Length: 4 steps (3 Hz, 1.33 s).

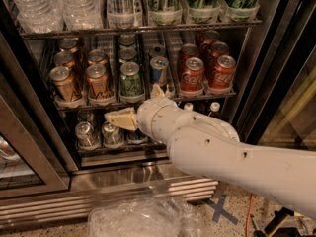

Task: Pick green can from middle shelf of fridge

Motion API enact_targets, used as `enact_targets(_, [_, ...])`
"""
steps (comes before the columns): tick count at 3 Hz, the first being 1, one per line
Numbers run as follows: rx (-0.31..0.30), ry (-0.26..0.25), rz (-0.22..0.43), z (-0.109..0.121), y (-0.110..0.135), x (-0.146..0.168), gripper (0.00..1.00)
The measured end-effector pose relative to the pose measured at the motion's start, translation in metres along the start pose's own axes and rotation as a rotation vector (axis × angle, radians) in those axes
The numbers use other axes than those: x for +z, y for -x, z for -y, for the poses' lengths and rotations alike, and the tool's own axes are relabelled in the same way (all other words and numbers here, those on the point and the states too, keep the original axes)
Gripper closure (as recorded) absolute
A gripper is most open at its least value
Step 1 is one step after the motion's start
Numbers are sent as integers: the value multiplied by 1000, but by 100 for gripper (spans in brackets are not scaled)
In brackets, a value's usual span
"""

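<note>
The green can (131, 81) stands at the front of the middle shelf (148, 100) of the fridge (148, 174), in a lane between gold cans (98, 82) on its left and a blue-and-silver can (159, 70) on its right. My gripper (132, 102) is open, just below and in front of the green can. One cream finger (120, 119) points left across the lower shelf, and the other fingertip (157, 90) rises by the can's lower right. Nothing is held. My white arm (222, 147) comes in from the lower right.
Red cola cans (206, 73) fill the shelf's right side. Tall green-striped cans (200, 1) and water bottles (49, 4) stand on the rack above. Silver cans (89, 135) sit on the rack below. A glass door (24, 152) hangs open at right. Crumpled clear plastic (143, 218) lies on the floor.
</note>
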State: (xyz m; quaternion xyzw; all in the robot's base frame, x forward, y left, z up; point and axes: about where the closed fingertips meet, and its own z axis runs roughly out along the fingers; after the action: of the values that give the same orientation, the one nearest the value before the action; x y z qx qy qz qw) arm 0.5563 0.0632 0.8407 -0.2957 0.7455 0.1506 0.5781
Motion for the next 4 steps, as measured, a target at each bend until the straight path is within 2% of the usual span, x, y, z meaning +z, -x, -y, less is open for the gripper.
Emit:
enact_targets(1, [-9,3,15,-7,0,7,27])
enact_targets(3, [-10,-27,22,-5,-5,19,25])
enact_targets(4, [-5,-61,32,5,-3,25,25])
